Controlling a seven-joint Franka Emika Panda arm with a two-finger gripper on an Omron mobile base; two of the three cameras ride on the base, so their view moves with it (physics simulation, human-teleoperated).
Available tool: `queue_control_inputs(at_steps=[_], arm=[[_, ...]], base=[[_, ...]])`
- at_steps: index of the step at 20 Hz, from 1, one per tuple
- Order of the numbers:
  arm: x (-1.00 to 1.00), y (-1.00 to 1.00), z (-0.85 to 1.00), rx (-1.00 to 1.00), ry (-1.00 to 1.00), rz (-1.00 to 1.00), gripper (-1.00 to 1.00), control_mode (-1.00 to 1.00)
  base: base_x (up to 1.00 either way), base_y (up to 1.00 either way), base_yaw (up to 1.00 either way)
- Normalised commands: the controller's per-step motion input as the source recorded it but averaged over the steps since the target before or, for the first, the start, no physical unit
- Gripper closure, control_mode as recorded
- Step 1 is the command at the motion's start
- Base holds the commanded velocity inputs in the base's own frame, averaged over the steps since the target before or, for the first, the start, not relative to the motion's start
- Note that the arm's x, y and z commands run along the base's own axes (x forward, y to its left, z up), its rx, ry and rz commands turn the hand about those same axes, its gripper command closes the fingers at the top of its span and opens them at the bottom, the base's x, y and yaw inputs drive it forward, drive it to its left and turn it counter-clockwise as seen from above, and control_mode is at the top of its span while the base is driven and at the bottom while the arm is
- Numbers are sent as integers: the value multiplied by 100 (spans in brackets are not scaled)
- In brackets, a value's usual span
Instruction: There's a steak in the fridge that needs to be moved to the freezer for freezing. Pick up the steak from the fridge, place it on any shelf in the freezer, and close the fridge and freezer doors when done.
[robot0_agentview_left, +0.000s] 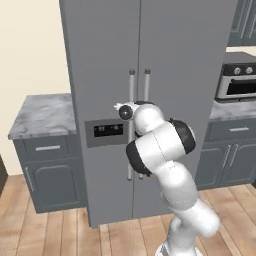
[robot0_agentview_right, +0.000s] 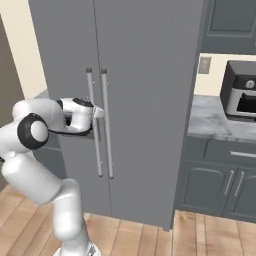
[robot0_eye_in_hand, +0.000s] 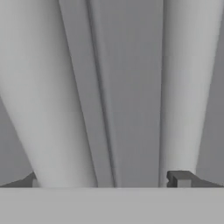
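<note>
Both doors (robot0_agentview_left: 140, 75) shut, nothing begun; steak unseen (presumably inside the fridge (robot0_agentview_right: 150, 100)). Gripper (robot0_eye_in_hand: 107, 179) spread wide, empty, hard against the two handles (robot0_agentview_left: 139, 95); opening, transfer, closing all remain

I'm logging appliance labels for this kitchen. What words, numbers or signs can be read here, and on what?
None can be read.
Dispenser panel on the freezer door: pale marks on its dark display, too blurred to read.
Oven on the counter: knobs, no legible markings.
Fridge door: plain grey, no text.
</note>
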Motion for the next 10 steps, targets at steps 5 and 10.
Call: queue_control_inputs(at_steps=[5, 10], arm=[[100, -54, 0, 9, 2, 10, -100, -100], [69, -15, 0, 1, 0, 6, -100, -100]], base=[[0, 0, 0], [0, 0, 0]])
